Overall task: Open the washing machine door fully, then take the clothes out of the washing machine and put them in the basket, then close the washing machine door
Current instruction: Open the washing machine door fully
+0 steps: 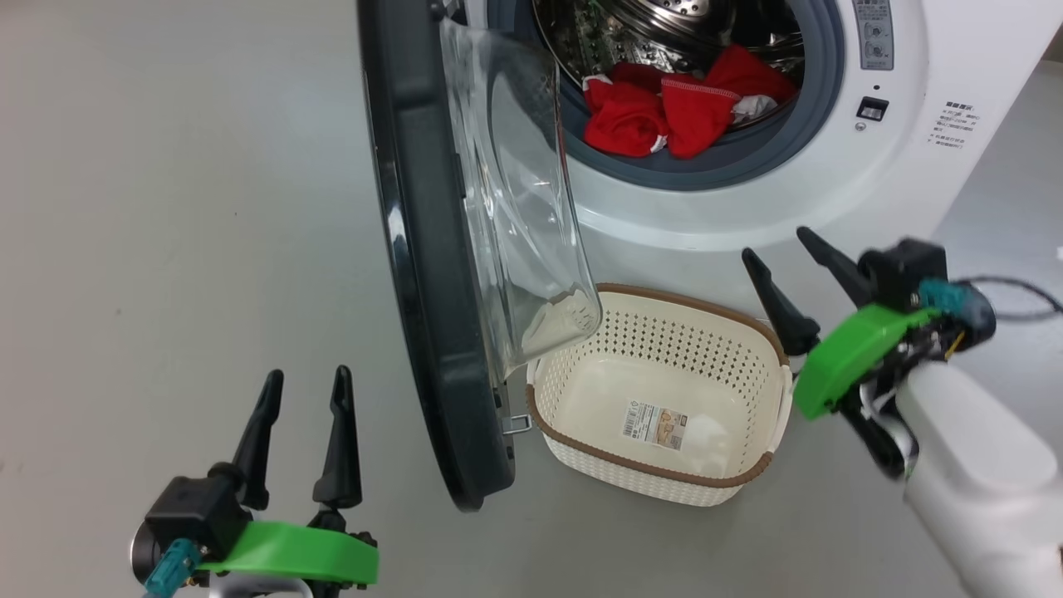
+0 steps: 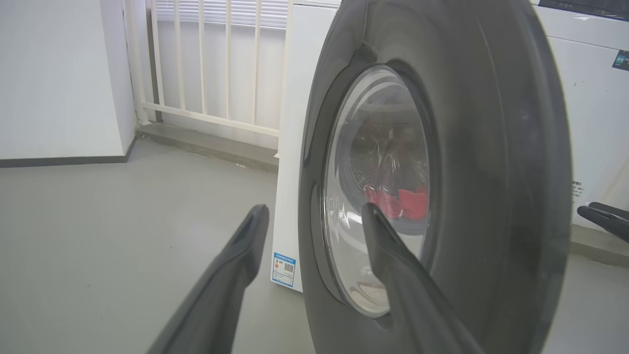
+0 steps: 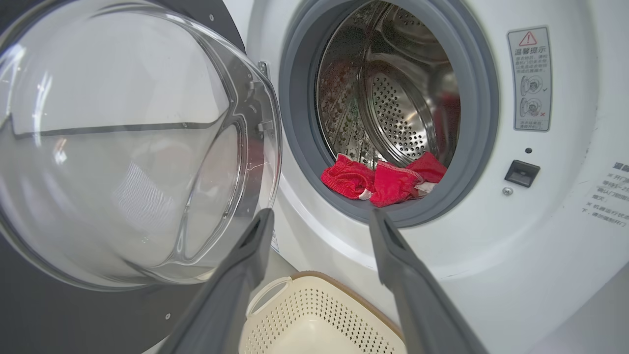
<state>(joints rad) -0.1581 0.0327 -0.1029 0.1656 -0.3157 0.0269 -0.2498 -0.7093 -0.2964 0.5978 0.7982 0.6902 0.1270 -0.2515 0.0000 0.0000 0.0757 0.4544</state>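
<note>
The washing machine [image 1: 830, 191] stands with its door [image 1: 423, 266] swung out edge-on towards me, the glass bowl [image 3: 118, 147] bulging towards the drum. Red clothes [image 1: 673, 104] with white trim lie at the front of the steel drum [image 3: 393, 108], against the grey rubber ring. The cream basket [image 1: 664, 399] sits on the floor below the opening, with nothing in it but its paper label. My left gripper [image 1: 303, 390] is open, left of the door's outer face [image 2: 491, 172]. My right gripper [image 1: 785, 253] is open, beside the basket's right rim, its fingers [image 3: 393, 265] pointing at the drum opening.
Grey floor [image 1: 166, 208] spreads to the left of the door. In the left wrist view a white railing [image 2: 206, 64] and a white wall [image 2: 54, 73] stand behind the machine. A black cable [image 1: 1021, 299] trails by the right wrist.
</note>
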